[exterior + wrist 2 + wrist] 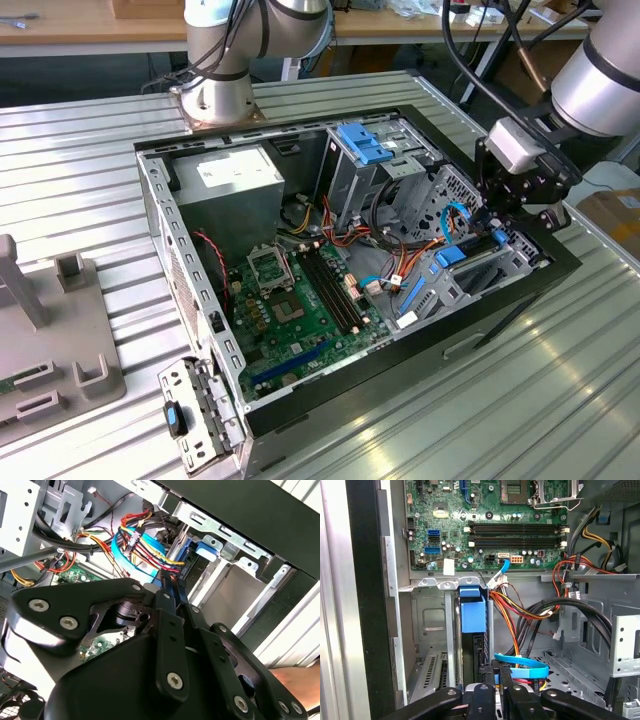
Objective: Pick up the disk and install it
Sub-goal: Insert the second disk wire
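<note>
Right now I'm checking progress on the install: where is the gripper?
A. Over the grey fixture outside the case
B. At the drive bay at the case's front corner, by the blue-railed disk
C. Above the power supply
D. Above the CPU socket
B: the gripper sits at the corner bay, close to the disk standing on edge.

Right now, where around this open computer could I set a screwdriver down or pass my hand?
The ribbed metal table in front of the computer case is bare, as is the strip between the case and the grey fixture. Inside, it is crowded: cables fill the middle, and the pincer sits over the disk by the right wall.
</note>
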Controlling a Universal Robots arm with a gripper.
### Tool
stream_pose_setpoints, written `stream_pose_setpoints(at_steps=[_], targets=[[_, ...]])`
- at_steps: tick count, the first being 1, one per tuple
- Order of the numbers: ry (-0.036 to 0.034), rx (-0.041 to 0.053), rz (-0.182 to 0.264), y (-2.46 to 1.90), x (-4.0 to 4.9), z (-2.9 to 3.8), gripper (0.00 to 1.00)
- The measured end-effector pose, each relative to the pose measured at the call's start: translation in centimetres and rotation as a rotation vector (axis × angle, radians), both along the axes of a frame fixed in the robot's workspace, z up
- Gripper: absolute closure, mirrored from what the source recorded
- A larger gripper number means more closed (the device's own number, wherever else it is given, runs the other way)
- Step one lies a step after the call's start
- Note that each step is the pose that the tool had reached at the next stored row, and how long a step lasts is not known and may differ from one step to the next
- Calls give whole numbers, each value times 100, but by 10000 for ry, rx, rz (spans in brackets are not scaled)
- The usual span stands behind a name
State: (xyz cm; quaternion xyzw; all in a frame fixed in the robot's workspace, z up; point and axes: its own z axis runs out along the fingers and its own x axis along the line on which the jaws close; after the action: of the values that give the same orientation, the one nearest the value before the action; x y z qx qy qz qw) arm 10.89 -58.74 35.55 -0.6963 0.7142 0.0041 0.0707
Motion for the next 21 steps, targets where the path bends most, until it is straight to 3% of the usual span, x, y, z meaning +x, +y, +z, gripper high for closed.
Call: stream_pose_setpoints(at_steps=[3, 5, 6, 8, 14, 15, 21], targets=[[-1, -1, 75, 0, -15, 1, 84], [-13, -72, 111, 0, -49, 0, 84], [-14, -335, 121, 0, -60, 0, 84], [-16, -442, 122, 0, -64, 0, 84], [-20, -463, 121, 0, -65, 0, 84], [-113, -464, 118, 0, -71, -1, 84], [-121, -471, 167, 0, -73, -28, 84]])
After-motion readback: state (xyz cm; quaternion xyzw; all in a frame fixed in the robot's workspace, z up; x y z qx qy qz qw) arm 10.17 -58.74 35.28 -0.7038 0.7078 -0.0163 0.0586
